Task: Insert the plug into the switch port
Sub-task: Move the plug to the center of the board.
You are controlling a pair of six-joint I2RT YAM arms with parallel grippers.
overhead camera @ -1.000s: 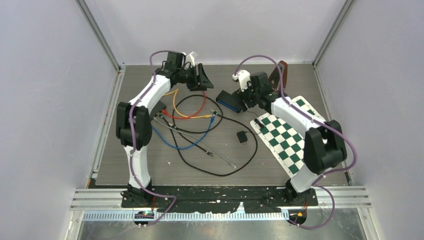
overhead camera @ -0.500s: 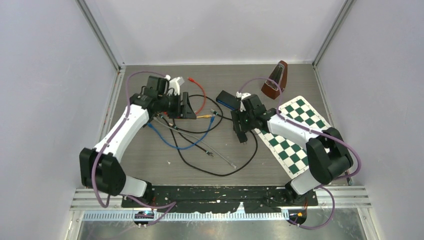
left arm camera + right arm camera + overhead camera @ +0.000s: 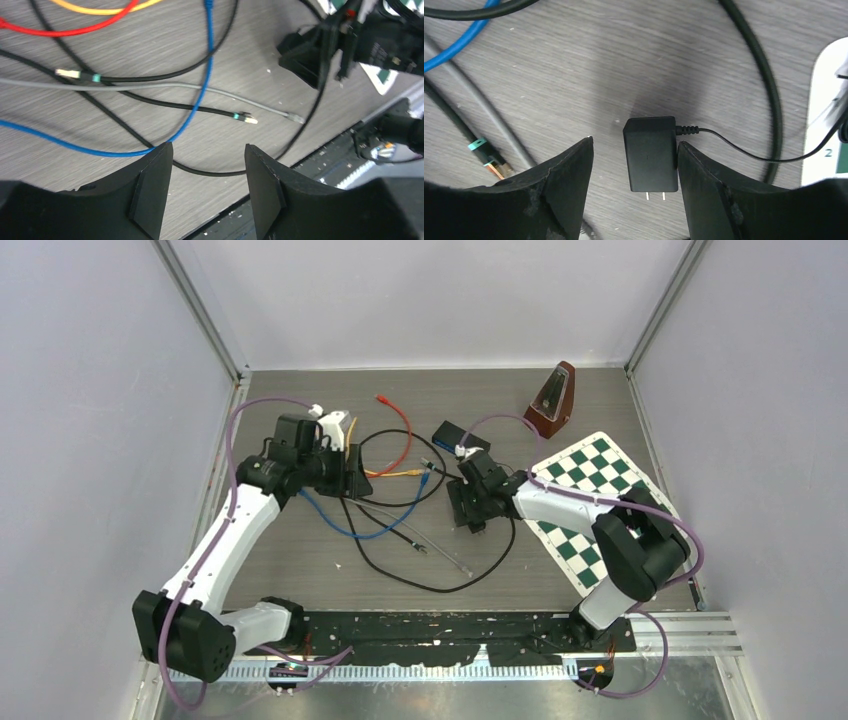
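Note:
The switch, a small dark box, lies at the back of the table's middle. A black power plug with two metal prongs and a thin cord lies flat on the table. My right gripper is open and low around it; the right finger is close against its side and the left finger stands apart. From above the right gripper covers most of it. My left gripper is open with nothing in it, hovering over the tangled cables left of centre.
Blue, red, yellow, grey and black cables cross the middle, with network plugs at their ends. A checkered mat lies at the right and a brown metronome at the back right. Walls close in three sides.
My right gripper left the switch, came forward and dropped over the black power plug, its jaws narrowing a little. My left arm drew back from the far edge toward the cables.

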